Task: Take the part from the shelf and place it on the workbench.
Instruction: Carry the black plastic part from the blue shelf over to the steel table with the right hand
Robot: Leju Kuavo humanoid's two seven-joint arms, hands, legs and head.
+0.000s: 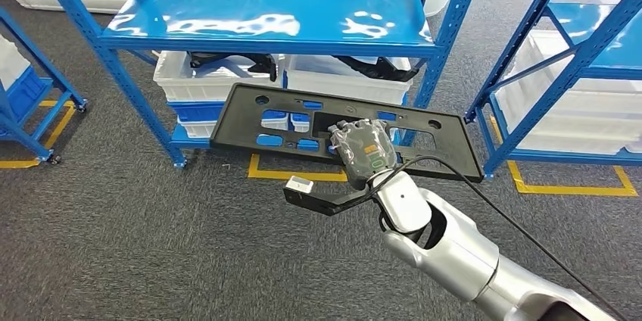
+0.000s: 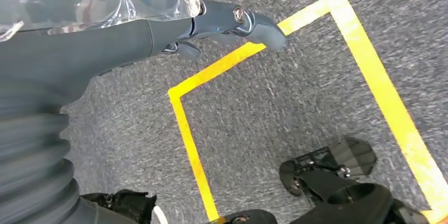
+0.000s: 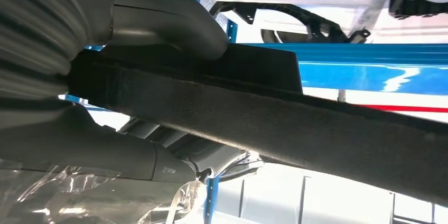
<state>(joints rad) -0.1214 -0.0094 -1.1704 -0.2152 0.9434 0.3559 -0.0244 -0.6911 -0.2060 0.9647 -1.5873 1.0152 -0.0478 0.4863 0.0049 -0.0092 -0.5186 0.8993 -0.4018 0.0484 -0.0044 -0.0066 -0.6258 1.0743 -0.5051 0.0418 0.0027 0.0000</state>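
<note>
A long flat black plastic part (image 1: 250, 120) with several cut-outs hangs level in the air in front of the blue shelf (image 1: 265, 14). My right hand (image 1: 365, 151) grips it at its near edge, right of the middle. In the right wrist view the thick grey thumb (image 3: 158, 12) lies on one face of the part (image 3: 317, 129) and the darker fingers (image 3: 105, 155) press on the other. My left hand (image 2: 105, 28) hangs over the carpet, fingers loosely extended and holding nothing.
White bins (image 1: 204, 79) with black parts stand on the shelf's lower level. More blue racks stand at the left (image 1: 30, 94) and right (image 1: 568, 63), the right one holding white bins. Yellow tape (image 1: 295, 175) marks the grey carpet.
</note>
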